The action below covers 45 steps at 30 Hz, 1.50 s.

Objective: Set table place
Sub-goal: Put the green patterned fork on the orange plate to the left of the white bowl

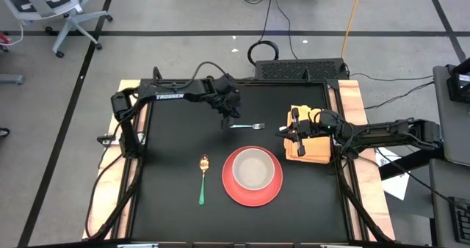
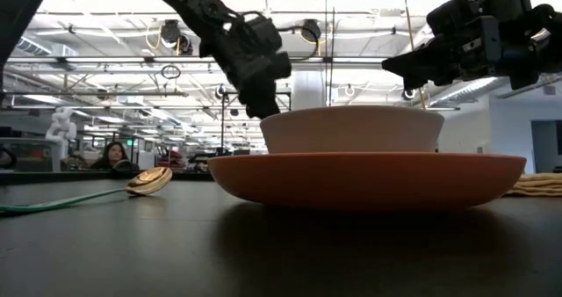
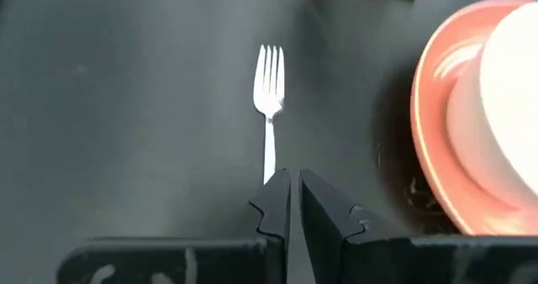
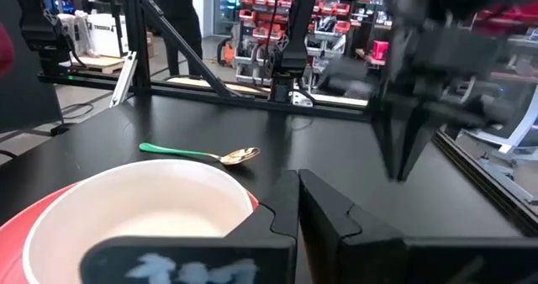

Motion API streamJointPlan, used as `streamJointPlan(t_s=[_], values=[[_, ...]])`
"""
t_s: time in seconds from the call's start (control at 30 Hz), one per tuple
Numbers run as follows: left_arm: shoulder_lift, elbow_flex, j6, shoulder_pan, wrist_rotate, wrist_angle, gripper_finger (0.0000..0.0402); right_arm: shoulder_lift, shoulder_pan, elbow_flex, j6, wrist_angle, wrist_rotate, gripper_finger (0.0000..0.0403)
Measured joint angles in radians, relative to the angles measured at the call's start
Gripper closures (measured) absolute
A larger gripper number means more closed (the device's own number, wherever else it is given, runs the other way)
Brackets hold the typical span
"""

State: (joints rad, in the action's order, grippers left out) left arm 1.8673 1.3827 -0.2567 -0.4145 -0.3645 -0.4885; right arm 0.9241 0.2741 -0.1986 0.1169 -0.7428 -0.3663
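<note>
— Where do you see the table (image 1: 169,219), and how is it turned?

— You have one square black table, its sides running straight with the high view's edges, wooden strips along the left and right sides. On it you can count one fork (image 1: 248,125), one spoon (image 1: 203,176), one red plate (image 1: 230,188) with one white bowl (image 1: 253,168) in it, and yellow cloth (image 1: 317,150) by the right edge.

— Which way does the fork point?

— It lies near the far middle, long axis along the far edge, tines toward the right side. The spoon's green handle points at the near edge, its gold bowl away from it, left of the plate.

— And your grippers?

— Your left gripper (image 3: 292,202) has its fingers together at the fork's handle end; whether they pinch it, I cannot tell. Your right gripper (image 4: 296,202) hangs over the cloth, fingers together, holding nothing.

— Any writing?

— "TROSSEN" on the left arm (image 1: 170,96).
</note>
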Motion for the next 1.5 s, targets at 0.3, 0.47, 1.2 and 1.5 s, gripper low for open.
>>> streamJointPlan(t_s=[0.3,0.47,1.2,1.5], values=[[0.108,0.116,-0.025,0.010,0.076,-0.147,0.0371,0.000,0.000,0.000,0.000,-0.001,0.002,0.0403],[0.177,0.264,-0.062,0.035,0.110,-0.257,0.0371,0.000,0.000,0.000,0.000,-0.001,0.002,0.0403],[0.313,0.460,-0.110,0.082,0.094,-0.353,0.0371,0.000,0.000,0.000,0.001,0.010,0.002,0.0403],[0.319,0.460,-0.171,0.106,0.124,-0.377,0.0371,0.000,0.000,0.000,0.000,0.030,0.002,0.0403]])
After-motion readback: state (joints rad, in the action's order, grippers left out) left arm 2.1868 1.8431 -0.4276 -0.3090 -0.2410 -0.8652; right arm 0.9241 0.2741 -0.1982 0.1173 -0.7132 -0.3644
